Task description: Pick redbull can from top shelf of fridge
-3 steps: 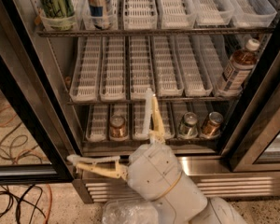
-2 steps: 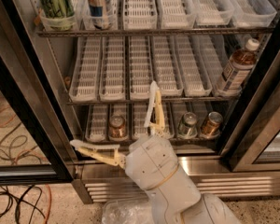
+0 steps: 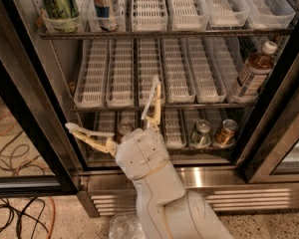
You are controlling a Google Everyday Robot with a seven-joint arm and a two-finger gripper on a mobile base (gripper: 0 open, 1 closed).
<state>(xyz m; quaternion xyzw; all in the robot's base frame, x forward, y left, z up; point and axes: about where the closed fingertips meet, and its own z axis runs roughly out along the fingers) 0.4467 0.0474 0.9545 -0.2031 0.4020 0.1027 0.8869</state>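
Note:
The redbull can [image 3: 103,6], slim with blue and silver panels, stands in a white tray lane at the left of the top shelf [image 3: 189,33] of the fridge [image 3: 199,176]; its top is cut off by the frame. A wider green-patterned can [image 3: 60,1] stands just left of it. My gripper [image 3: 112,103] is open wide and empty, low in front of the bottom and middle racks, well below the can. One finger [image 3: 153,96] points up and the other [image 3: 87,133] points left.
A brown bottle [image 3: 251,71] stands at the right of the middle rack. Short cans [image 3: 224,132] sit on the bottom rack. Black door frames stand at the left [image 3: 20,108] and right [image 3: 279,113]. Cables [image 3: 10,148] lie on the floor at the left.
My gripper has shifted a little in front of the racks, at about the same height, still open. The cans have not moved.

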